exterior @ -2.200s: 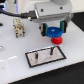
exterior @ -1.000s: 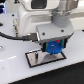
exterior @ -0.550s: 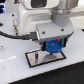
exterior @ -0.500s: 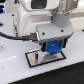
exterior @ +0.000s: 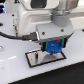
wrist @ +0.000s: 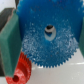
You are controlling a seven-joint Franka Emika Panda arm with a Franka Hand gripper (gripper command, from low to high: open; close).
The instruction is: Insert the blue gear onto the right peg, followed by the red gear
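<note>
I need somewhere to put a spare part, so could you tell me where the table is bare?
The white table is bare along the exterior view's left and near edge, beside the grey plate. Over the plate's right end it is crowded: gripper with blue gear.

blue gear [exterior: 53, 47] above plate [exterior: 34, 60]

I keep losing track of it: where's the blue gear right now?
In the exterior view, the blue gear sits between the end effector's fingers, over the grey plate's right end.
</note>
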